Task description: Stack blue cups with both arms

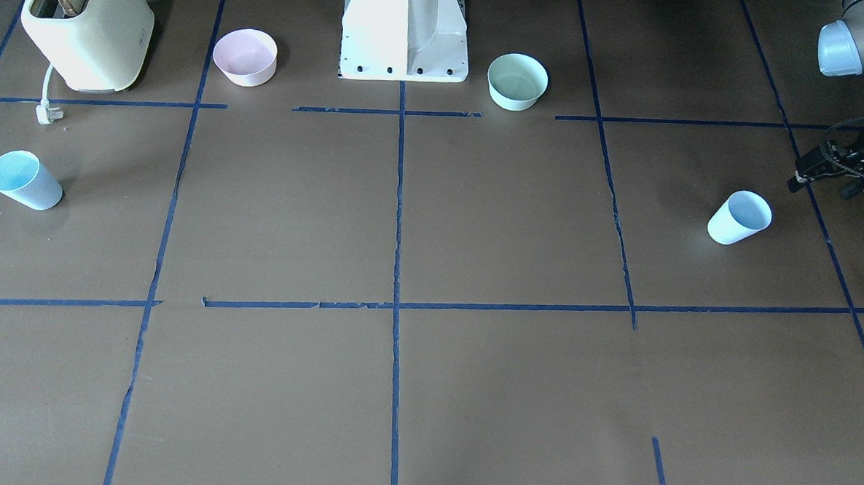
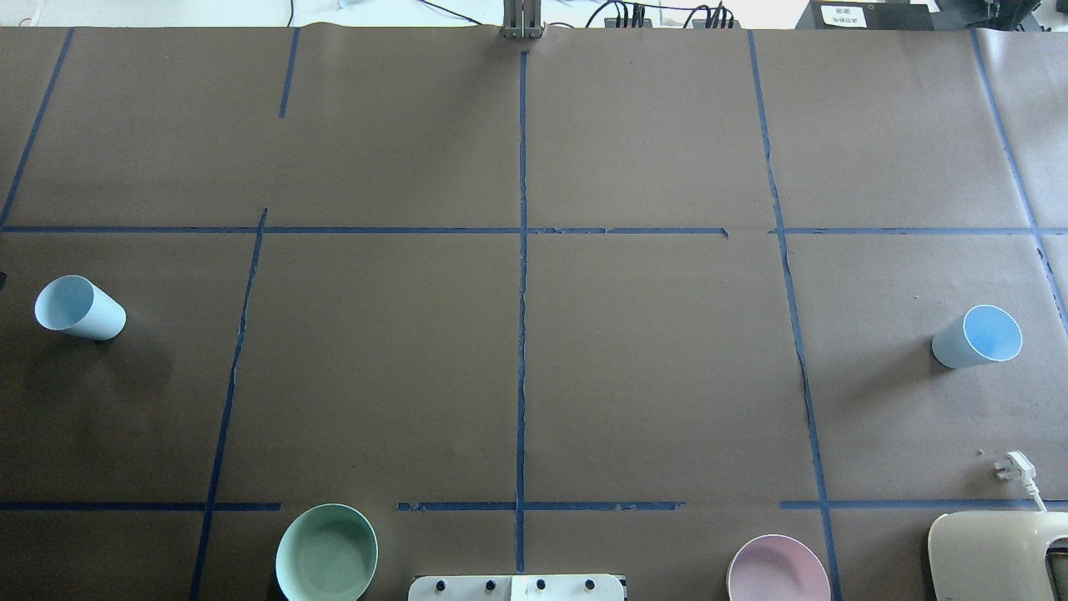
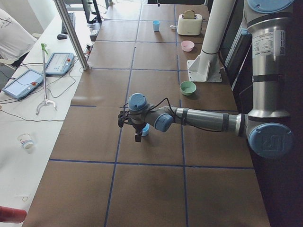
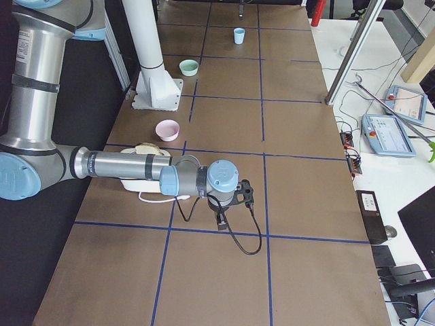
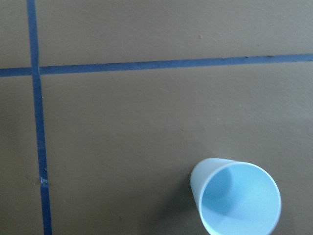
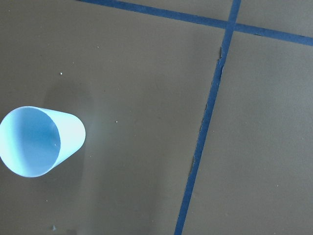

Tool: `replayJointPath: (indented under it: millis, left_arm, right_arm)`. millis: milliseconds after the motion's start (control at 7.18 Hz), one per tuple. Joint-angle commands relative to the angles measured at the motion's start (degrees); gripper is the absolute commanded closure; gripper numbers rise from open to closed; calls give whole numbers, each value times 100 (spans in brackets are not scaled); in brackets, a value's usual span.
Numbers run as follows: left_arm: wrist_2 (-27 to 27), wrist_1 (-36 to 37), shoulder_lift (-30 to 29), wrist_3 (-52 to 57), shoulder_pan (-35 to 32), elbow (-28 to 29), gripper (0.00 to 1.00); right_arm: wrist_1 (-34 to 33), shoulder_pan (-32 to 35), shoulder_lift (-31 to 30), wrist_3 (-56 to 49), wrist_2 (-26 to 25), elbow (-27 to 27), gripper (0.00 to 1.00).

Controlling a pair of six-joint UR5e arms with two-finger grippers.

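Two pale-blue cups stand upright, far apart. One is on my left side (image 1: 739, 217), and shows in the overhead view (image 2: 79, 307) and low right in the left wrist view (image 5: 237, 198). The other is on my right side (image 1: 24, 179), and shows in the overhead view (image 2: 978, 336) and at the left of the right wrist view (image 6: 39, 141). My left gripper (image 1: 821, 188) hovers just beside and above the left cup, fingers apart and empty. My right gripper (image 4: 221, 221) shows in the exterior right view, above the table; I cannot tell its state.
A pink bowl (image 1: 245, 56) and a mint-green bowl (image 1: 517, 81) flank the white pedestal base (image 1: 405, 33). A cream toaster (image 1: 88, 27) with a loose plug (image 1: 45, 113) stands behind the right cup. Blue tape lines grid the brown table.
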Motion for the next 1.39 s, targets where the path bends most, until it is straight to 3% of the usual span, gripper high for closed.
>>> replayJointPath:
  millis: [0, 697, 836, 975, 1115, 1254]
  left_arm:
    - [47, -269, -36, -450, 344, 131, 1]
    - [328, -295, -282, -549, 795, 464, 2]
    - [607, -522, -274, -558, 969, 517, 9]
    - [636, -559, -282, -723, 980, 604, 41]
    - [653, -568, -282, -925, 1119, 597, 81]
    - [680, -577, -291, -901, 1181, 597, 94]
  right_arm:
    - [0, -12, -4, 0, -2, 3, 0]
    - [0, -12, -4, 0, -2, -6, 0]
    - [0, -12, -4, 0, -2, -6, 0]
    - [0, -12, -4, 0, -2, -6, 0]
    - [0, -12, -4, 0, -2, -6, 0]
    - [0, -12, -4, 0, -2, -6, 0]
